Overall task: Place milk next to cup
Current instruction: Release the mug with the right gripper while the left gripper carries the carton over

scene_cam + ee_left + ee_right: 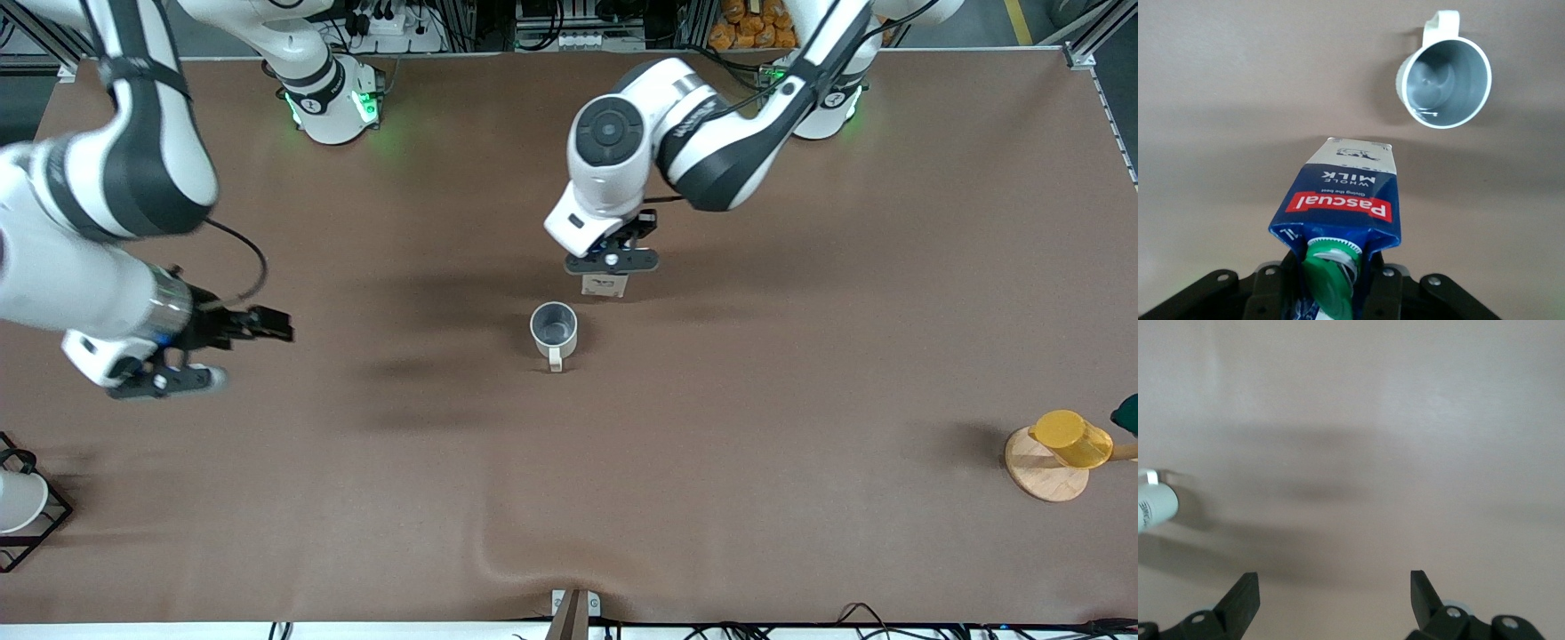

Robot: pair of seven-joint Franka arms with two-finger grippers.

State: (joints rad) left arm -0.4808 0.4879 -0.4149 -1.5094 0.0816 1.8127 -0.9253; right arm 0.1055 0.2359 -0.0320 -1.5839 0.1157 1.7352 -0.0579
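Cup [554,330] sits below left end effector [612,263] gripping milk [605,285].

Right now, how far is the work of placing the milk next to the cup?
Done: the left pincer is shut on the milk and has it above the table, close to the cup. In hand: the carton hangs beside the cup, toward the robots' bases. Left: set it down upright and release it. The right pincer is open and moving, toward the right arm's end.
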